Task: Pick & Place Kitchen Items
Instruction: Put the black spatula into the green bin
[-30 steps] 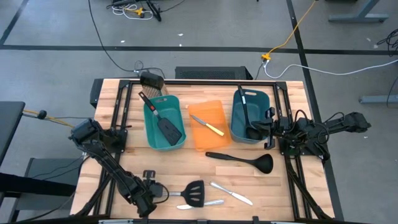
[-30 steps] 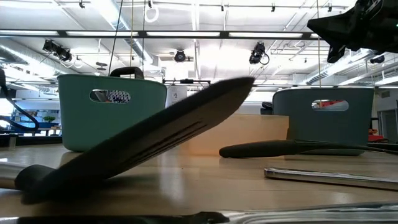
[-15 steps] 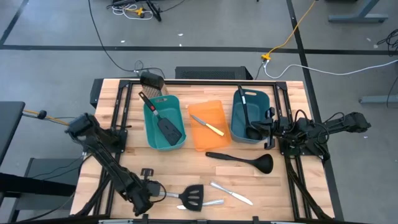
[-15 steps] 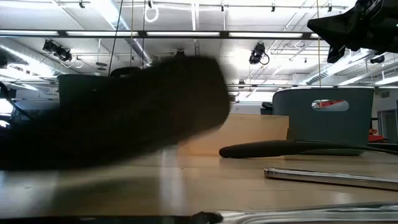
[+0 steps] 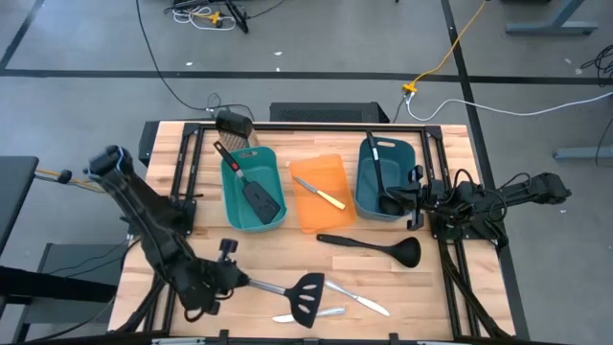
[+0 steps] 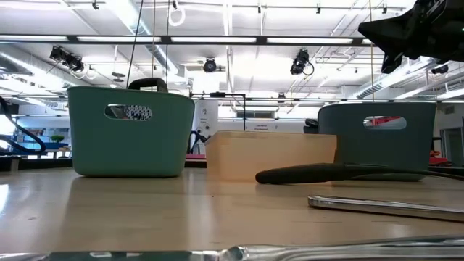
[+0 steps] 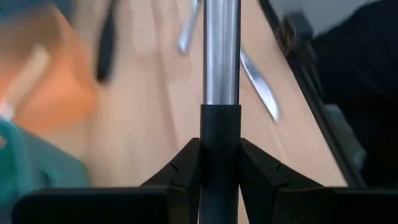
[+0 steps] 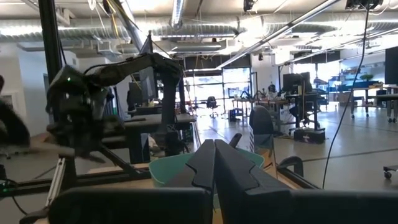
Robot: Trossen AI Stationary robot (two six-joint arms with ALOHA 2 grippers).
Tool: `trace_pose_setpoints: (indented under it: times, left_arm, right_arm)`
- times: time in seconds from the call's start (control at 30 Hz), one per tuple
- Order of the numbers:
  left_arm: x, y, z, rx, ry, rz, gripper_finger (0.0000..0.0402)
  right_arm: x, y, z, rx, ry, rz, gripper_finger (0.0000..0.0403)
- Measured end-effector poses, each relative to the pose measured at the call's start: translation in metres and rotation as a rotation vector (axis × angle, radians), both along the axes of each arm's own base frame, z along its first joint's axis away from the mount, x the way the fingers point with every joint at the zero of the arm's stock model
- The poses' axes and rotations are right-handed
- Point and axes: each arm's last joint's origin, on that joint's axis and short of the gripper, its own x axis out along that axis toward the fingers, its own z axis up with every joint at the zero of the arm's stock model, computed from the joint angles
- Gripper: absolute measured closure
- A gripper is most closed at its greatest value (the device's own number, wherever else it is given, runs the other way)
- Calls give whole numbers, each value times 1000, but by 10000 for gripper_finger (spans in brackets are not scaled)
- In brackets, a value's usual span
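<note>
Landmark for all positions: the orange bin [image 5: 322, 193] at table centre.

Left gripper [image 5: 228, 279] sits toward the near-left corner of the table from the orange bin, pinching the handle of a black slotted spatula [image 5: 308, 288]. In the left wrist view the fingers [image 7: 180, 173] press on both sides of the dark grip, the steel shaft running forward between them. The blade hangs near and slightly left of the orange bin, over two silver table knives [image 5: 356, 298].

Right gripper [image 5: 420, 195] waits with its fingers over the right part of the teal bin [image 5: 388, 178] on the orange bin's right side; its fingers look pressed together, empty.

Judged step: carry the spatula to a bin.
- The grip is far out on the handle, so the blade end is a long lever; move slowly to limit swing or twist in the pinch.
- Raise enough to clear the knives and the bin rims before travelling.
- The other teal bin [image 5: 253, 188], left of the orange bin, already holds a matching spatula, so it is the likely target.
- Lower blade-first, release once the blade is supported.

One ladle [image 5: 372, 246] lies on the table near the orange bin.
</note>
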Motion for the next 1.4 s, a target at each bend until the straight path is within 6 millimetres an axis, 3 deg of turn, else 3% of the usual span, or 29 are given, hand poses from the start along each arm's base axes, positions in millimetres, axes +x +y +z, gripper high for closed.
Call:
trace_pose_setpoints:
  times: [0.17, 0.37, 0.5, 0.6, 0.83, 1.0, 1.17, 1.4]
  left_arm:
    - [-8, 17, 23, 71, -135, -41, 318]
    - [-32, 67, 29, -4, -294, -24, 318]
    - [-53, 103, 11, -120, -425, 35, 318]
    - [-67, 119, 0, -214, -558, 58, 318]
    - [-83, 136, -36, -231, -666, 137, 318]
    - [-87, 140, -42, -258, -678, 163, 318]
    - [-90, 144, -19, -201, -733, 186, 318]
    - [-106, 169, 39, 126, -719, 450, 318]
  right_arm:
    - [0, 0, 0, 5, -1, 1, 389]
    - [0, 0, 0, 11, -1, 3, 389]
    - [0, 0, 0, 11, -1, 3, 389]
    - [0, 0, 0, 12, -1, 3, 389]
    - [0, 0, 0, 10, -1, 3, 389]
    - [0, 0, 0, 12, -1, 3, 389]
    - [0, 0, 0, 13, -2, -2, 389]
    - [0, -1, 0, 22, -1, -21, 389]
